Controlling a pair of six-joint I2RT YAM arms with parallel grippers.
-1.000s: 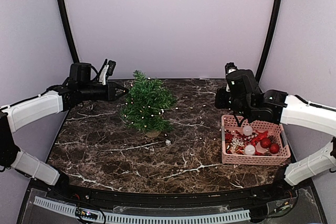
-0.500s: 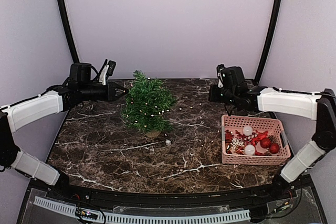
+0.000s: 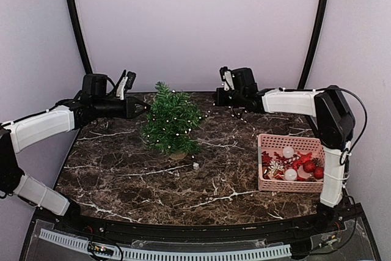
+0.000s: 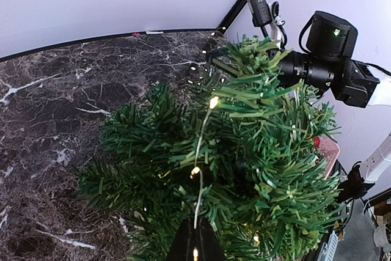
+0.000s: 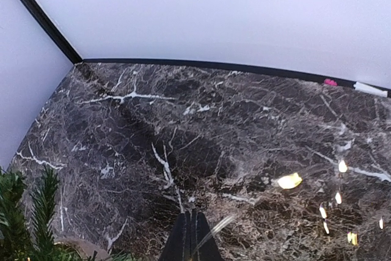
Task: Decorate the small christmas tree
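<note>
- Your small christmas tree [image 3: 171, 123] stands upright, left of centre on the marble table [image 3: 122, 175].
- Your left gripper [image 3: 145, 107], at the tree's upper left, pinches the light string [image 4: 201, 145].
- Your right gripper [image 3: 215, 98], just right of the treetop, clamps the same string.

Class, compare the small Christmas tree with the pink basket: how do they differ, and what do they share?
The small christmas tree is dark green and upright; the pink basket is low and rectangular. The tree stands left of centre, the basket at right. The tree wears a light string; the basket holds red and white ornaments. Both sit on the table.
</note>
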